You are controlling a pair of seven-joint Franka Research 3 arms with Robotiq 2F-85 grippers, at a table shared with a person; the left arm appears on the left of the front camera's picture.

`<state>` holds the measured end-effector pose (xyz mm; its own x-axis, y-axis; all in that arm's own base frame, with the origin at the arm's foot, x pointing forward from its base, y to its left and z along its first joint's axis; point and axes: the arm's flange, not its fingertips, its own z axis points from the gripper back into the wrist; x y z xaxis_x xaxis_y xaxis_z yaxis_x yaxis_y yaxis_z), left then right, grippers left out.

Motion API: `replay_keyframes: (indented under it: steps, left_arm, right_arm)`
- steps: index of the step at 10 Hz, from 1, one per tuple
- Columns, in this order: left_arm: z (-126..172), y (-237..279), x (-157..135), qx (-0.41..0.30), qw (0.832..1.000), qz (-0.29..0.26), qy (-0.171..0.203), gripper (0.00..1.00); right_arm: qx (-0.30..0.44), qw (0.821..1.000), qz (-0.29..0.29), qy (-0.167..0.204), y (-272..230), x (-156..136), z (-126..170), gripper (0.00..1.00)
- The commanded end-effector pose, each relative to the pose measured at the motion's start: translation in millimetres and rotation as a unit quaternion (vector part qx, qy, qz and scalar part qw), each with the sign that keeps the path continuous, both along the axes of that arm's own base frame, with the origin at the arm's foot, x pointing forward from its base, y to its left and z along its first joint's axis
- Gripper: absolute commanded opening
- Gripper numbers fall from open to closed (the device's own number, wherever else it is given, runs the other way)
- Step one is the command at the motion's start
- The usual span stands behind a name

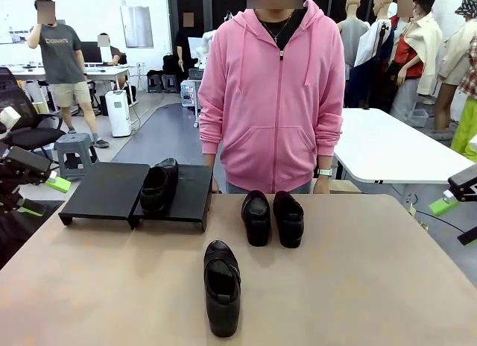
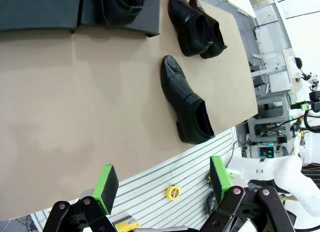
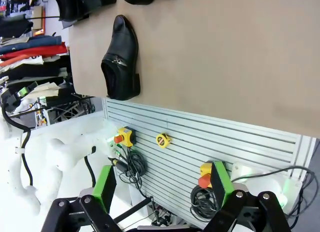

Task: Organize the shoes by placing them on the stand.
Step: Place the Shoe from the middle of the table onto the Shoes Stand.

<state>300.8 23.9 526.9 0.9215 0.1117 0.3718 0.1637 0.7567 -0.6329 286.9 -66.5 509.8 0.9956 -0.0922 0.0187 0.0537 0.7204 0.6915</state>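
**Claws spread, one shoe racked**

Hanging off the table's near edge with the left gripper (image 2: 163, 181) and right gripper (image 3: 162, 182) both spread wide, pinching nothing. Catching, from the wrists alone, a grey slatted panel (image 2: 190, 164) and a yellow tape roll (image 2: 173, 192) below the tan table (image 1: 358, 286). Finding one shiny black leather slip-on shoe (image 1: 222, 286) lying alone mid-table, a pair of like shoes (image 1: 272, 218) before the person in a pink hoodie (image 1: 276, 100), and a fourth shoe (image 1: 156, 188) sitting on the right platform of the low matte-black stand (image 1: 104, 189). Cropping that fourth shoe at both wrist views' top edges.

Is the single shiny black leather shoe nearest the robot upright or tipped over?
Upright. The shiny black leather shoe rests on its sole on the tan tabletop, its opening facing up.
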Motion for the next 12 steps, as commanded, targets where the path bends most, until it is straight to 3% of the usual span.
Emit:
replay_keyframes:
  steps: [1,9,10,12]
  left_arm:
    - [-0.5,2.2,0.1,0.001,1.000,-0.007,-0.004,0.95]
    - [0.0,0.0,0.0,0.000,1.000,0.000,0.000,0.95]
    - [3.1,-55.9,-31.4,0.030,0.999,-0.014,0.020,0.95]
    - [9.1,-191.3,-54.7,0.191,0.980,-0.026,0.058,0.95]
  right_arm:
    - [0.007,1.000,0.004,-0.005,-1.0,1.8,2.5,1.00]
    - [0.007,1.000,0.004,-0.005,-1.0,1.8,2.5,1.00]
    - [0.007,1.000,0.004,-0.005,-1.0,1.8,2.5,1.00]
    - [0.007,1.000,0.004,-0.005,-1.0,1.8,2.5,1.00]
